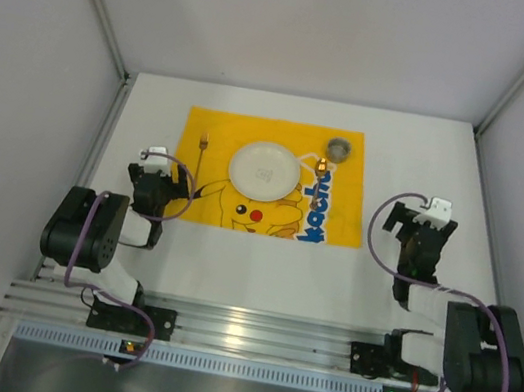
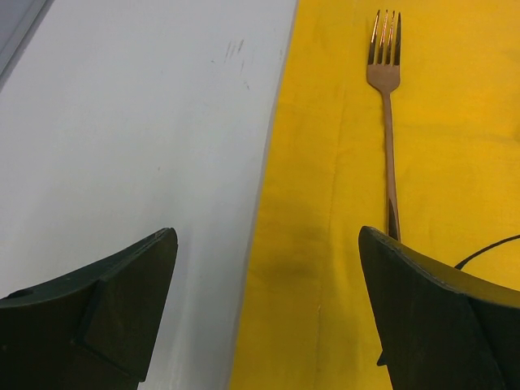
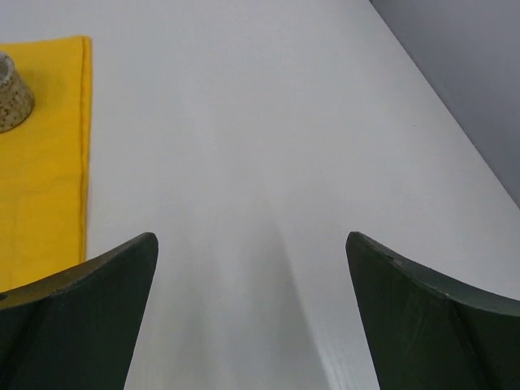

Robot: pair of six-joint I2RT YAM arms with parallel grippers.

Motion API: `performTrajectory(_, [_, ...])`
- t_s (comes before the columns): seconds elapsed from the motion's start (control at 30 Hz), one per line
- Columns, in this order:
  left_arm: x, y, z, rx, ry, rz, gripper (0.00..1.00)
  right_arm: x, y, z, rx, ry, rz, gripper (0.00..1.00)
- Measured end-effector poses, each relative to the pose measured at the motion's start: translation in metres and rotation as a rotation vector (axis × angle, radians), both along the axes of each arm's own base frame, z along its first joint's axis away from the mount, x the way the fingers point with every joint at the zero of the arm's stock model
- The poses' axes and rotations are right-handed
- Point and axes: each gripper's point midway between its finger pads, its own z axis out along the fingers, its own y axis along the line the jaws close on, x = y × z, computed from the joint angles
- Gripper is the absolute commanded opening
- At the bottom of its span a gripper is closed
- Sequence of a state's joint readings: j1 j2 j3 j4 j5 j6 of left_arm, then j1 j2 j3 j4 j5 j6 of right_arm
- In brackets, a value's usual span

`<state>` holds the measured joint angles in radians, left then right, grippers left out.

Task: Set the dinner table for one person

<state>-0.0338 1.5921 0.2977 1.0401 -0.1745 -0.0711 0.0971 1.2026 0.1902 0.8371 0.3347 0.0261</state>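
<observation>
The left end effector (image 2: 266,244) hangs wide open and empty over the left edge of the yellow mat (image 1: 199,119), with a fork (image 2: 391,154) lying just ahead of its right finger. The right end effector (image 3: 250,244), equally wide and empty, hovers over the bare white desk (image 1: 260,267). The desk spans the enclosure and carries the mat, a plate (image 1: 265,168) and a cup (image 1: 337,148).

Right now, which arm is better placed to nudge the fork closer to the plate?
Left. The left pincer, open, hovers by the fork; the right pincer sits beyond the mat's other edge.
</observation>
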Motion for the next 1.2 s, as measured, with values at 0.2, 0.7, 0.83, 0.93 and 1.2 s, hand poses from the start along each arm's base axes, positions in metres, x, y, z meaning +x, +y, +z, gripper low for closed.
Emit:
performTrajectory(0.2, [0.0, 0.0, 0.0, 0.0, 0.0, -0.002, 0.98, 0.017, 0.004, -0.002, 0.008, -0.061, 0.079, 1.0])
performTrajectory(0.7, [0.0, 0.0, 0.0, -0.001, 0.0, -0.002, 0.99, 0.031, 0.025, -0.004, 0.004, -0.059, 0.272, 1.0])
performTrajectory(0.83, [0.0, 0.0, 0.0, 0.0, 0.0, -0.002, 0.98, 0.031, 0.027, -0.004, 0.005, -0.058, 0.279, 1.0])
performTrajectory(0.93, [0.0, 0.0, 0.0, -0.001, 0.0, -0.002, 0.99, 0.031, 0.027, -0.004, 0.005, -0.058, 0.281, 1.0])
performTrajectory(1.2, [0.0, 0.0, 0.0, -0.001, 0.0, -0.002, 0.98, 0.031, 0.027, -0.004, 0.005, -0.058, 0.282, 1.0])
